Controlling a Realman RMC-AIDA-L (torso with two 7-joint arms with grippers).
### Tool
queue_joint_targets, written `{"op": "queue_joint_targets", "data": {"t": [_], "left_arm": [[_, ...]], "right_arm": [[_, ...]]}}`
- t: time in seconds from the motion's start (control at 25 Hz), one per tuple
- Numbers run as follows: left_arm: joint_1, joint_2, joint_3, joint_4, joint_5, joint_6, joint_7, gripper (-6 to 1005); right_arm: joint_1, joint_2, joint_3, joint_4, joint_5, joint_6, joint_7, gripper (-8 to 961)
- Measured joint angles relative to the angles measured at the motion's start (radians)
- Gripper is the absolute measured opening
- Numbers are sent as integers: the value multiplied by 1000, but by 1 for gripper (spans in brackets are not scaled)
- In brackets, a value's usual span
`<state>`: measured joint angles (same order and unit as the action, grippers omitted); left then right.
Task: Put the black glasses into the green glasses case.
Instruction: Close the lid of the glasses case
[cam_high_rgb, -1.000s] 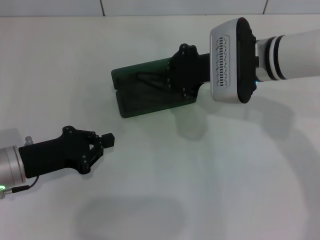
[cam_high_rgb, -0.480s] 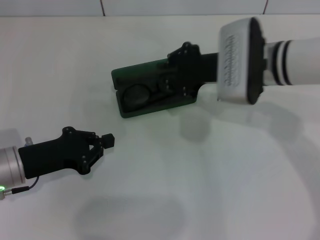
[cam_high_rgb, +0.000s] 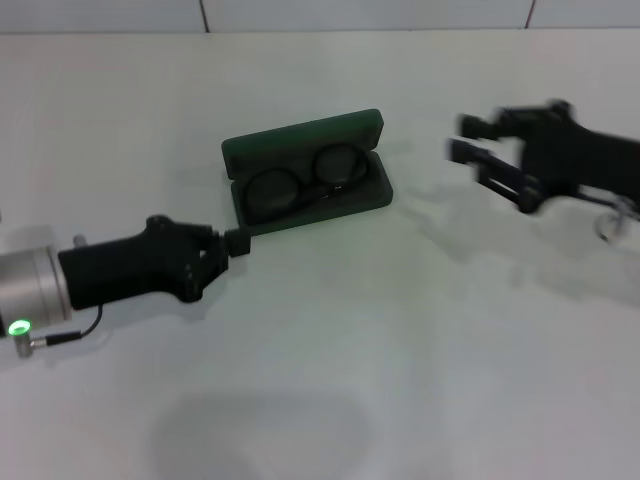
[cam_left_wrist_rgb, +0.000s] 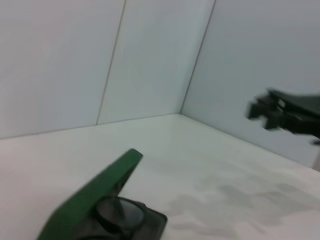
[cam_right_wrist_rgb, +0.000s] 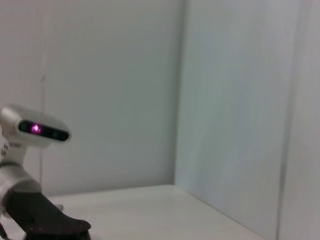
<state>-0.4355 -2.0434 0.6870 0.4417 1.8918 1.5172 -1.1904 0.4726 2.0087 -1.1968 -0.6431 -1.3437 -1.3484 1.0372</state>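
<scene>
My head camera looks forward and down on the white table, taking in both arms. My left wrist camera sits low near the tabletop, close to the green glasses case, facing the far wall corner. My right wrist camera faces the walls and my own left arm. The first 2 views share the case

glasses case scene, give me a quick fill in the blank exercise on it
1. The black glasses lie ____ the green glasses case.
2. The case's lid stands ____.
3. The gripper nearest the case is the ____ gripper.
4. The right gripper holds ____.

Missing words: inside; open; left; nothing
</scene>
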Motion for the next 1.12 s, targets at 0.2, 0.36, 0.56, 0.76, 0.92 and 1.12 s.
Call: {"op": "queue_joint_targets", "data": {"t": [0.2, 0.36, 0.56, 0.76, 0.92, 1.12], "left_arm": [[-53, 8, -1, 6, -2, -56, -53, 6], [-82, 13, 0, 6, 5, -150, -105, 6], [-88, 18, 7, 6, 7, -184, -144, 6], [-102, 1, 8, 6, 9, -263, -159, 6], [-117, -17, 10, 4, 26, -356, -163, 6], [-133, -25, 11, 5, 32, -389, -164, 6]], "right_arm": [[-39, -40, 57, 151, -31, -82, -39, 240], [-42, -38, 57, 184, -55, -86, -53, 333], [-48, -23, 61, 194, -87, -85, -65, 450], [-66, -20, 60, 194, -88, -88, -86, 690], [-73, -20, 57, 194, -90, -89, -86, 841], [-81, -19, 57, 192, -91, -90, -86, 878]]}}
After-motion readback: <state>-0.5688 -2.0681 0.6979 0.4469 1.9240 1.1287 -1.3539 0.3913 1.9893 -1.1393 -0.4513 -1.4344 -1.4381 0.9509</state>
